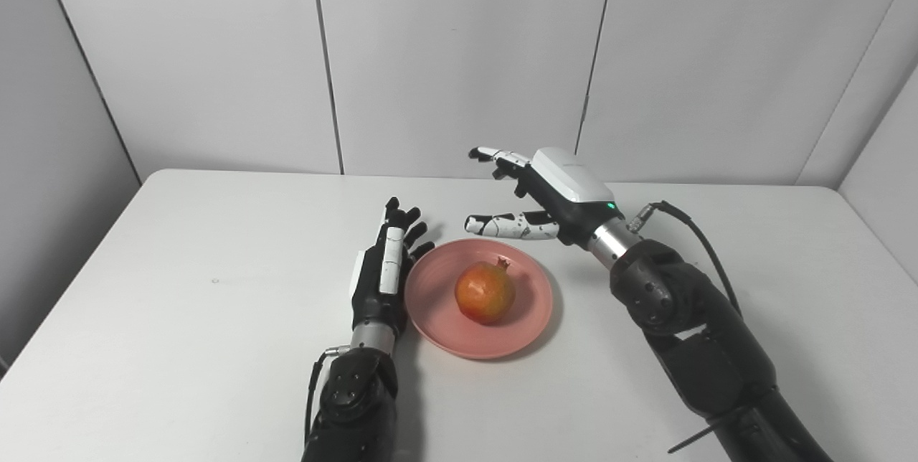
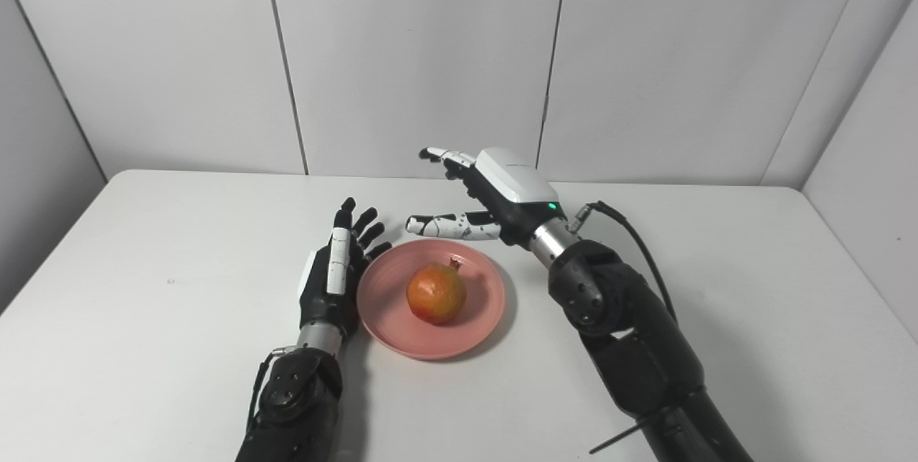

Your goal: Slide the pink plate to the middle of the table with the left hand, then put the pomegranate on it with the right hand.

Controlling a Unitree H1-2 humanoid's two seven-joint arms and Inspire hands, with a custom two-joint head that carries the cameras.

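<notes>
right hand lifted clear, fruit already on the plate

right hand (image 1: 552, 193) hovers above the far rim of the pink plate (image 1: 437, 318), fingers spread wide and holding nothing. left hand (image 1: 384, 268) stands on edge on the table (image 1: 179, 304) just beside the plate's left rim, fingers apart, also empty. the pomegranate (image 1: 485, 293) sits near the middle of the plate, crown pointing up and back.

the fruit looks firm, round and fairly heavy for its size, with a smooth leathery skin (likely to roll if nudged), so a wrap around its widest part would suit best. the plate looks rigid and light, and it probably slides easily when pushed at the rim.

no brand, label or writing is readable anywhere.
</notes>
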